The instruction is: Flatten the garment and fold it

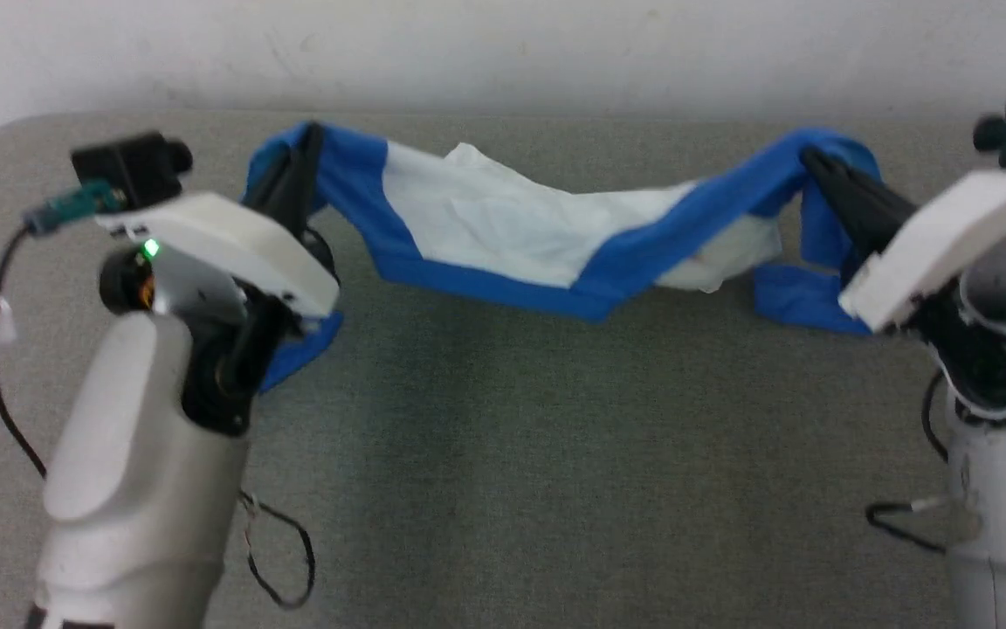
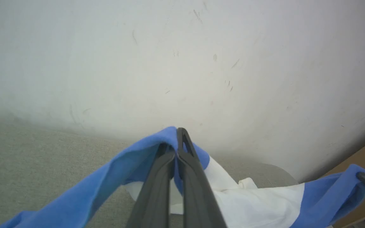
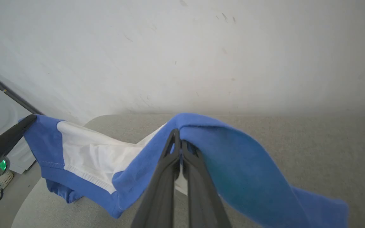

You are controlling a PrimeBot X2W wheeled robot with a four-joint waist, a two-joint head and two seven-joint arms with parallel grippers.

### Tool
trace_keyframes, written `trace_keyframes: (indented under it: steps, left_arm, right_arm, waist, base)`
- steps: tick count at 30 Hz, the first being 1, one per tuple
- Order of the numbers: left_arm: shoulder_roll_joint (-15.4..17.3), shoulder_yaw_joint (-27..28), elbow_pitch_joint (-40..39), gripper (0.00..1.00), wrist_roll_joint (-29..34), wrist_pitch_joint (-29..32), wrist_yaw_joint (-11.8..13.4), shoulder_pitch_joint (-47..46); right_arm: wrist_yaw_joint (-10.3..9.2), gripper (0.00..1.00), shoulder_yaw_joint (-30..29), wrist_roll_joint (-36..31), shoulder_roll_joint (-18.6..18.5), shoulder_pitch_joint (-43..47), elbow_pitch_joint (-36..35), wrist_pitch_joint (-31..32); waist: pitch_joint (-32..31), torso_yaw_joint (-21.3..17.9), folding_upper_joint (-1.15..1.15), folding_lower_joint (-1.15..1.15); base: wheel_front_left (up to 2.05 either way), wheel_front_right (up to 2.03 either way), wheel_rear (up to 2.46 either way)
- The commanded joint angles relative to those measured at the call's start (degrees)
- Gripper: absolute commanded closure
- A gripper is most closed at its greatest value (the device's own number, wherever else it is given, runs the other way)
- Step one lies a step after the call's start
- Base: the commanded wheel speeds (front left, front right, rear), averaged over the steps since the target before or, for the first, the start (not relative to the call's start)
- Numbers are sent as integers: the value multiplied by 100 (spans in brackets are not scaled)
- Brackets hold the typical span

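Garment (image 1: 503, 229) sagging softly between both grippers, held up over the grey, felt-like table (image 1: 503, 454).
I am watching my left gripper (image 1: 309, 140) and right gripper (image 1: 810, 159) each pinching blue cloth, with the slim dark fingers closed tight on it. The thin, crumpled white body is drooping mid-span, edged in blue along its lower side. Its long axis is running left to right, and blue sleeve ends are hanging below each grip.
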Motion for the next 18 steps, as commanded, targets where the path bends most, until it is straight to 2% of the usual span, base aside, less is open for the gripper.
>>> trace_keyframes:
  steps: [1,3,5,9,13,18]
  left_arm:
    - [225,48,62,100,109,139,-39,-554]
    - [326,62,132,100,178,192,-36,-827]
    - [509,62,324,100,331,285,-39,-1397]
    - [754,-29,835,100,658,383,-62,-2514]
    - [837,-32,1414,100,864,360,12,-3527]
    - [1000,-31,2079,100,1172,-35,69,-4476]
  right_arm:
    - [-4,100,208,14,22,-679,44,169]
    - [-4,100,265,16,22,-1008,123,229]
    - [-4,100,321,-13,22,-1709,373,291]
    - [-4,100,334,-133,22,-3134,1227,147]
    - [-4,100,216,-268,22,-4482,2243,-409]
    - [-4,100,169,-368,22,-5737,3510,-1331]
  waist:
    - [198,-61,0,0]
    - [273,-79,0,0]
    - [463,-108,0,0]
    - [820,-126,0,0]
    - [1129,-125,0,0]
    - [1330,-196,0,0]
  base:
    - [0,0,0]
    - [0,0,0]
    - [0,0,0]
    - [0,0,0]
    - [0,0,0]
    - [0,0,0]
